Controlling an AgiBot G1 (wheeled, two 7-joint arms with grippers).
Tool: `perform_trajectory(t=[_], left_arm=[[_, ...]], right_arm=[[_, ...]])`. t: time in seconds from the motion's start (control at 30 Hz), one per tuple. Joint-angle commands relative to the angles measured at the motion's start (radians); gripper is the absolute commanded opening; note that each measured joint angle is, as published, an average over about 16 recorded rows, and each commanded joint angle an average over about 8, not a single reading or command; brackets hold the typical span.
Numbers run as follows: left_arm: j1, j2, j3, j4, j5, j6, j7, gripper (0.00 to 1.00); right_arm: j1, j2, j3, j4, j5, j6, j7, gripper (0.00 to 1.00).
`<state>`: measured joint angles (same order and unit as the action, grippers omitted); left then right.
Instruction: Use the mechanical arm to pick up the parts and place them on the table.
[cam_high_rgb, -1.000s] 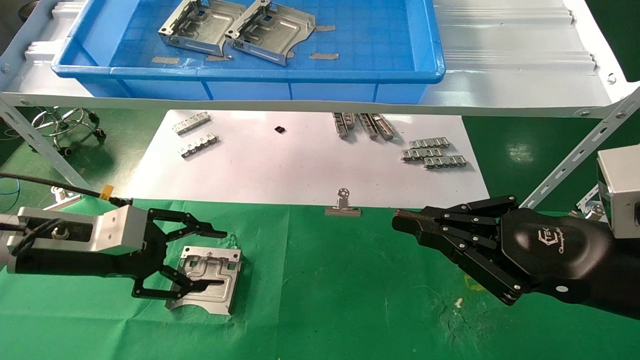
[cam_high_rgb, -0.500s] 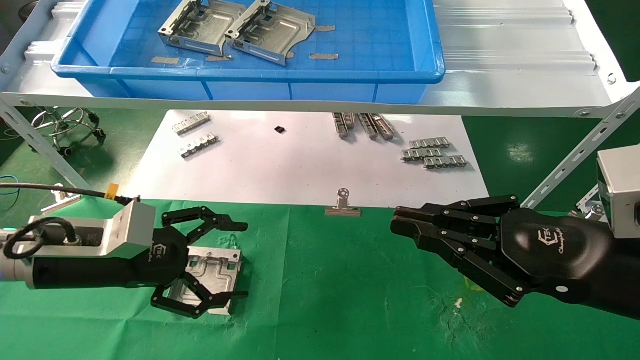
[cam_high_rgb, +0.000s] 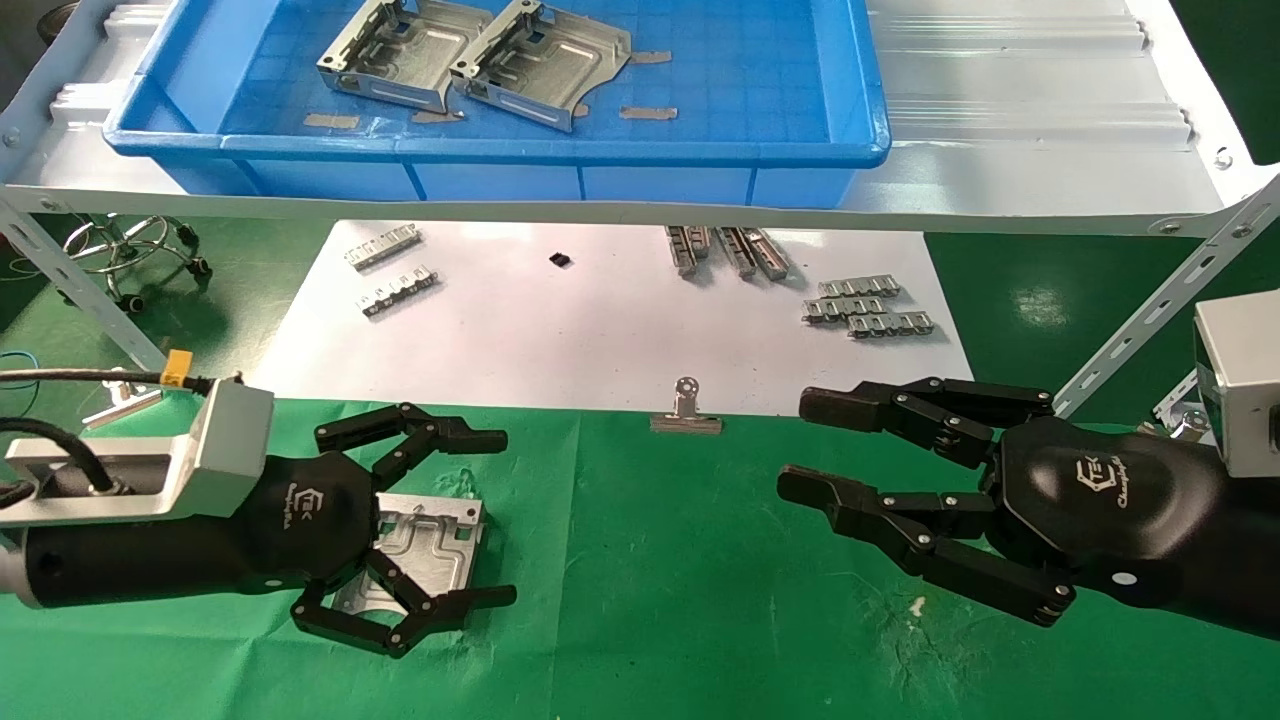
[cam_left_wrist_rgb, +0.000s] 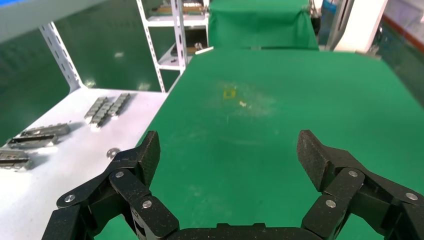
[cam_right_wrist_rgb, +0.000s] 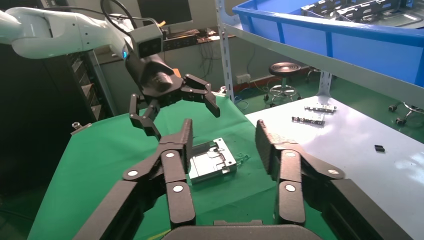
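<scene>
Head view: left gripper (cam_high_rgb: 505, 518) spread above part (cam_high_rgb: 432, 540) on table (cam_high_rgb: 660, 600).

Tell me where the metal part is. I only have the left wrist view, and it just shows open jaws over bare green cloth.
Observer: The head view shows the part lying flat on the green table, under the left gripper and back from its fingertips.
Operator: Is the gripper touching it?
Observer: No. The right wrist view shows the left gripper raised clear above the part, jaws open.
Operator: And the other arm?
Observer: The right gripper hovers over the cloth on the robot's right side, jaws open and holding nothing.
</scene>
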<state>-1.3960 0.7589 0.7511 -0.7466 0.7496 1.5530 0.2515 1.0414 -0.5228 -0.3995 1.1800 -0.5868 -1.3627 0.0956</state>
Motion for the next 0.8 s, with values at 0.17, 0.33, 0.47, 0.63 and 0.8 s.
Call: perform_trajectory(t=[0.17, 0.33, 0.47, 0.63, 0.8], left_arm=[[0.069, -0.032, -0.101, -0.115, -0.004, -0.012, -0.094, 1.0], [0.126, -0.058, -0.184, -0.21, -0.007, -0.022, -0.172, 1.0], [0.171, -0.079, -0.251, -0.287, -0.01, -0.031, -0.234, 1.0], [0.228, -0.105, -0.335, -0.382, -0.013, -0.041, -0.312, 1.0], [0.285, -0.131, -0.417, -0.476, -0.017, -0.051, -0.389, 1.0]], right_arm=[[0.0, 0.0, 0.0, 0.0, 0.0, 0.0, 0.0, 1.0], [0.0, 0.0, 0.0, 0.0, 0.0, 0.0, 0.0, 1.0], [0.0, 0.0, 0.0, 0.0, 0.0, 0.0, 0.0, 1.0], [0.0, 0.0, 0.0, 0.0, 0.0, 0.0, 0.0, 1.0], [0.0, 0.0, 0.0, 0.0, 0.0, 0.0, 0.0, 1.0]])
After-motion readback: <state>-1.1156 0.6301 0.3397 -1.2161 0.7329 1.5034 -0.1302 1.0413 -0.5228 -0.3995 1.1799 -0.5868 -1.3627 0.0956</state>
